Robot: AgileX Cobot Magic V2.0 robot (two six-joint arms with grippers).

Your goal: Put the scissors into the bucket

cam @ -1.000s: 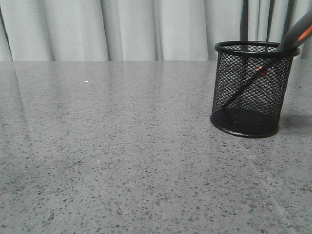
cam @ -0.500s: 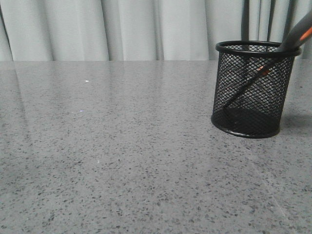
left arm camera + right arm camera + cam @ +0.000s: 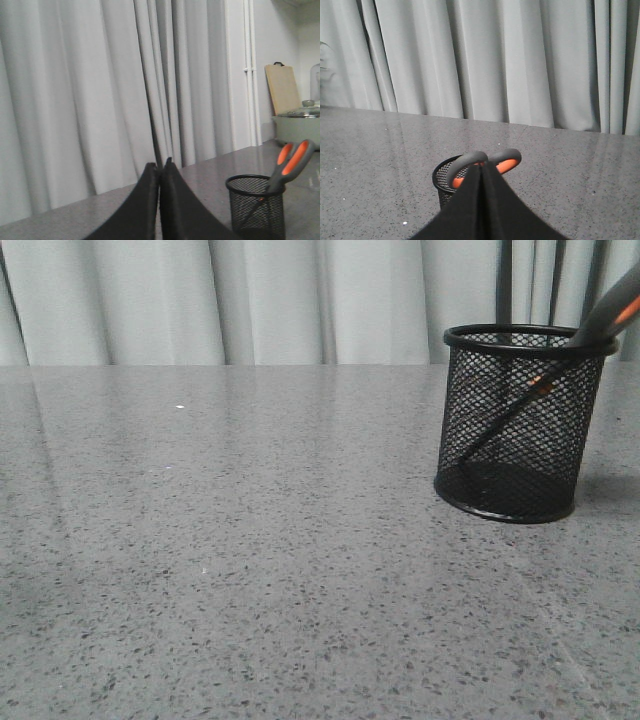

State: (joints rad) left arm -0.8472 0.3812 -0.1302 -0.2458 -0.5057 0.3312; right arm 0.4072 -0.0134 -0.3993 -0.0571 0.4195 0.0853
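While the scissors (image 3: 596, 322) stand inside the bucket (image 3: 520, 420), neither gripper touches them: in the right wrist view the right gripper (image 3: 481, 172) has its two dark fingers pressed together with nothing between them, and the scissors' handles show just beyond the fingertips, apart from them as far as that view allows one to judge. From the left wrist view the left gripper (image 3: 160, 167) is likewise closed flat on itself, holding nothing, with the bucket well off to one side of it. The scissors lean diagonally, blades down toward the bucket's base on its left and the handles resting on the rim at its right and sticking out above it; the loop handles are orange inside and dark grey outside, and the slim dark blades are seen through the mesh. The bucket is a black wire-mesh cylinder with a solid rim and base ring, upright on the right part of the grey speckled table (image 3: 250, 540). Both arms are held above the table, their wrist cameras facing roughly level toward the pale curtain (image 3: 270, 300).
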